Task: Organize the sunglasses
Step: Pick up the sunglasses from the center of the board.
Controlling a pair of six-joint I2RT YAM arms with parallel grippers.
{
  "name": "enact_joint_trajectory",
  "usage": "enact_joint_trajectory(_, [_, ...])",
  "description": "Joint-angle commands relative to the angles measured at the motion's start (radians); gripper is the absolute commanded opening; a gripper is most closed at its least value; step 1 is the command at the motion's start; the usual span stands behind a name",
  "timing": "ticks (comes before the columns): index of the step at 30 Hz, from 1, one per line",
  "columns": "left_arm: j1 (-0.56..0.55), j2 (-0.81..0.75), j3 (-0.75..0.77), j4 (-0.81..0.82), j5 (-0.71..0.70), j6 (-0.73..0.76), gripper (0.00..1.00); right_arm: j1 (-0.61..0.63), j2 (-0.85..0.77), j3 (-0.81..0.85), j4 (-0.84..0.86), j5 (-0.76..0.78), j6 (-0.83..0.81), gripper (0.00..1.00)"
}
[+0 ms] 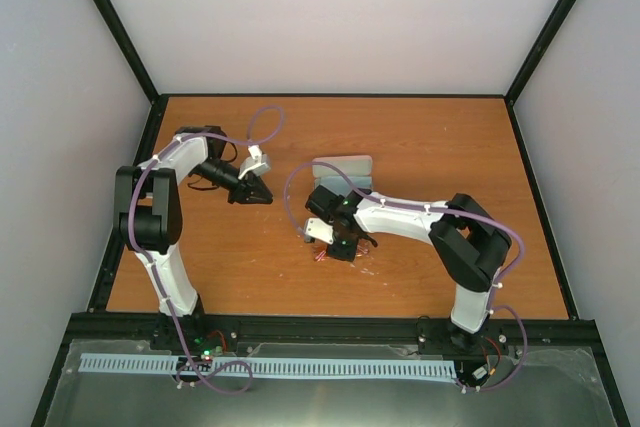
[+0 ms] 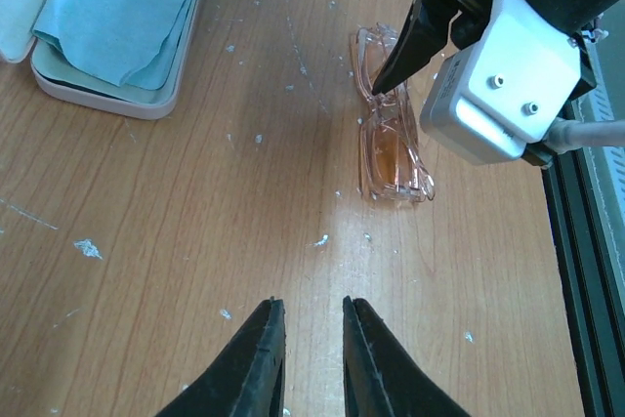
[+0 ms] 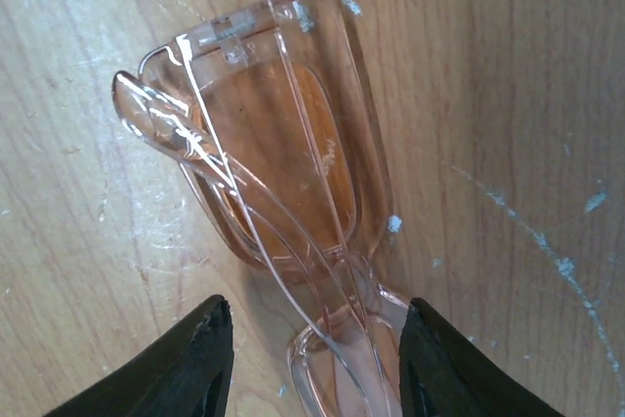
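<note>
so this looks like the pickup step. the sunglasses (image 3: 283,153) are lying folded on the bench (image 2: 195,241), on the near side of the pink case (image 2: 117,104), toward the arm bases, apart from it and not touching. the right fingers (image 3: 186,368) are down over them, spread, one on each side of the frame around the bridge. there's bare wood showing between one finger and the plastic, so i'd call them released, straddling and not gripping yet. the left fingers (image 2: 259,358) sit off to the left of the case, a good bit away from the glasses, nearly pinched together with just a slim gap and nothing in it.

the case looks open, with a blue cloth (image 2: 127,7) lying in it.

my guess at the next move: the right fingers need to close on the frame, gently, since that thin clear plastic will probably skid or twist on the bench if one finger hits first. then lift and carry over to the case. the cloth takes up the tray, so either the glasses go on top of it or the left arm has to deal with it. can't tell which is planned.
</note>
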Motion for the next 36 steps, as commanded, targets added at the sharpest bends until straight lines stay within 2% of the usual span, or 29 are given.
enact_joint_trajectory(1, [0.001, -0.032, -0.004, -0.009, 0.030, 0.041, 0.20, 0.000, 0.023, 0.015, 0.019, -0.006, -0.007, 0.42])
enact_joint_trajectory(6, [0.001, -0.029, -0.010, -0.011, 0.033, 0.046, 0.20, 0.000, 0.028, 0.030, 0.008, 0.013, -0.001, 0.23])
enact_joint_trajectory(15, [0.001, -0.024, -0.010, -0.010, 0.041, 0.049, 0.19, 0.000, 0.021, 0.052, -0.022, 0.052, -0.007, 0.06])
enact_joint_trajectory(19, [0.001, -0.023, -0.012, -0.009, 0.040, 0.049, 0.20, 0.000, 0.009, 0.064, -0.024, 0.103, -0.017, 0.03])
enact_joint_trajectory(24, [0.001, -0.023, -0.010, -0.009, 0.041, 0.046, 0.20, 0.000, -0.049, 0.056, 0.047, 0.257, -0.040, 0.03])
enact_joint_trajectory(31, [0.001, -0.020, -0.003, -0.007, 0.050, 0.038, 0.19, -0.006, -0.144, -0.021, 0.322, 0.530, -0.108, 0.03])
enact_joint_trajectory(36, [0.001, -0.023, -0.002, -0.011, 0.049, 0.038, 0.19, -0.025, -0.199, -0.137, 0.522, 0.517, -0.278, 0.03])
